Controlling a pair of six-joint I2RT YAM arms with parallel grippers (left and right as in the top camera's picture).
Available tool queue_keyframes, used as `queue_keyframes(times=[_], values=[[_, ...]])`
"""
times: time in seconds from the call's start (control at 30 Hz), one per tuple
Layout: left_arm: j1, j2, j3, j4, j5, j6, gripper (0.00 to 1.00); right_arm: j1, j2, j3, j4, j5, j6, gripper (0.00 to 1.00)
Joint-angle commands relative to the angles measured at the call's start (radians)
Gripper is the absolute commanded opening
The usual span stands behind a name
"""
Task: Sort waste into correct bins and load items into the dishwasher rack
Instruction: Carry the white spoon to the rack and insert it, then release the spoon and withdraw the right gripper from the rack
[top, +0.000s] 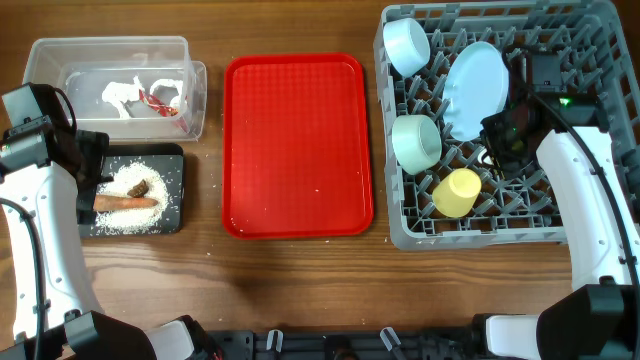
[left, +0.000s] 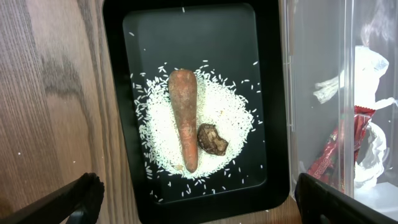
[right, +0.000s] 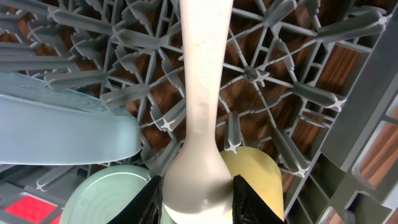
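Spoon (right: 202, 93): white, pinched at its bowl end by the right gripper (right: 198, 198), whose fingers are clenched on both sides of it. The long axis runs crosswise to the fingers. The handle lies roughly level above the grid base of the rack (top: 480, 238), out to the side of the fingers; its tip is cut off by the frame.

It is held over the rack's middle, at the desk's right end. Cannot tell whether the handle touches a peg.

Close around it are the plate (top: 476, 88) on edge, the mint bowl (top: 416, 142) and the cup (top: 457, 192). The blue bowl (top: 406, 46) sits in the rack's far-left corner.

Judgement: the spoon looks like the last item out. Only the right arm is near. The move turns on letting the spoon down flat onto the rack, clear of the cup.

Left gripper (left: 205, 208): spread wide, holding nothing, above the black tray (left: 115, 93) by the desk's left edge. There the carrot (left: 183, 118) and lump (left: 212, 138) lie on rice (left: 230, 112).
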Motion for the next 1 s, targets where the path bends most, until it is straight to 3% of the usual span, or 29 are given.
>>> queue_keyframes(times=[0.0, 0.3, 0.5, 0.6, 0.63, 0.67, 0.7, 0.77, 0.8, 0.83, 0.97], values=[[0.003, 0.003, 0.005, -0.001, -0.009, 0.009, 1.0, -0.006, 0.013, -0.003, 0.002, -0.005, 0.019, 0.19], [0.003, 0.003, 0.005, -0.001, -0.01, 0.009, 1.0, -0.006, 0.013, -0.003, 0.002, -0.016, 0.019, 0.42], [0.003, 0.003, 0.005, -0.001, -0.01, 0.009, 1.0, -0.006, 0.013, -0.003, -0.001, -0.024, -0.017, 0.44], [0.003, 0.003, 0.005, -0.001, -0.01, 0.008, 1.0, -0.006, 0.01, -0.003, 0.011, -0.082, -0.21, 0.43], [0.003, 0.003, 0.005, -0.001, -0.009, 0.009, 1.0, -0.006, 0.004, -0.003, 0.027, -0.13, -0.318, 0.43], [0.003, 0.003, 0.005, -0.001, -0.009, 0.009, 1.0, -0.004, -0.009, -0.003, 0.071, -0.261, -0.537, 0.44], [0.003, 0.003, 0.005, -0.001, -0.009, 0.009, 1.0, -0.002, -0.024, -0.003, 0.11, -0.476, -0.786, 0.57], [0.003, 0.003, 0.005, -0.001, -0.01, 0.009, 1.0, -0.001, -0.043, -0.003, 0.097, -0.914, -1.151, 0.8], [0.003, 0.003, 0.005, -0.001, -0.009, 0.009, 1.0, -0.001, -0.05, -0.003, 0.072, -1.016, -1.263, 0.85], [0.003, 0.003, 0.005, -0.001, -0.01, 0.009, 1.0, 0.01, -0.068, -0.003, 0.046, -1.01, -1.32, 1.0], [0.003, 0.003, 0.005, -0.001, -0.009, 0.009, 1.0, 0.148, -0.227, 0.017, 0.024, -0.652, -1.249, 0.99]])
